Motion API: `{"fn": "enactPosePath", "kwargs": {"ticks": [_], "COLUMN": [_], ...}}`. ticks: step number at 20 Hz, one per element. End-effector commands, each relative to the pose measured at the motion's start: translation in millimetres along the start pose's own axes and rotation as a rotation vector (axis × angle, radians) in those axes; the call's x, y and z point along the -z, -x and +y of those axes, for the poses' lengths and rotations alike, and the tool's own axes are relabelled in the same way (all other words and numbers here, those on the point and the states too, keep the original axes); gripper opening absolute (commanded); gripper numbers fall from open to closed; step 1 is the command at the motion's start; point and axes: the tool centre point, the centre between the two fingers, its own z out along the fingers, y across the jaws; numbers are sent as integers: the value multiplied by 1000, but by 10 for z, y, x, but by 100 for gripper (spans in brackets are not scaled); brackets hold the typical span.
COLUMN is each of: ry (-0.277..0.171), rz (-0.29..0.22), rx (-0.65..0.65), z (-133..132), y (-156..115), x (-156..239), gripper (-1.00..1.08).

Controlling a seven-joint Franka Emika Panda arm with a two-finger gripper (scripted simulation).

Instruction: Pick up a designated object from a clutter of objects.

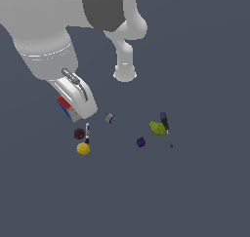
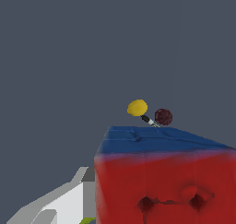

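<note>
One arm reaches down over the dark bench (image 1: 205,192), and its hand covers most of the cube (image 1: 66,108), the thing to pick up. From the exterior view, only a red, blue and pale edge of the cube peeks out under the white gripper (image 1: 78,102), on that view's left side of the clutter. In the wrist view the cube (image 2: 166,177) fills the lower right of the picture, very close, with a blue face and a red face, and one white finger (image 2: 55,204) sits just beside it. I cannot tell if the fingers are open or squeezing the cube, because only that one finger shows and the cube hides the rest. I also cannot tell if the cube rests on the bench or is lifted. A yellow ball (image 1: 83,148), a dark red lump (image 1: 79,133) and a thin tool (image 1: 87,132) lie close by. To do this step well, I think the fingers should press flat on two opposite faces, hold firmly, and go straight up slowly, so the cube does not slip or bump its neighbours.
</note>
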Motion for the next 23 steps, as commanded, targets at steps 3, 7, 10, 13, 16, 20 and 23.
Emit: {"fn": "enactPosePath", "kwargs": {"ticks": [3,7,10,13,16,20,23], "ry": [0,0,1,1,1,1,1], "rz": [1,2,2,2,2,2,2], "rx": [1,1,1,1,1,1,1], "z": [220,356,425,475,508,530,534], "y": [-259,-433,-526,-597,-645,-681,-689], "x": [345,561,676,759,815,855,864], "gripper": [-100,-100,-100,-100,-100,-100,-100]}}
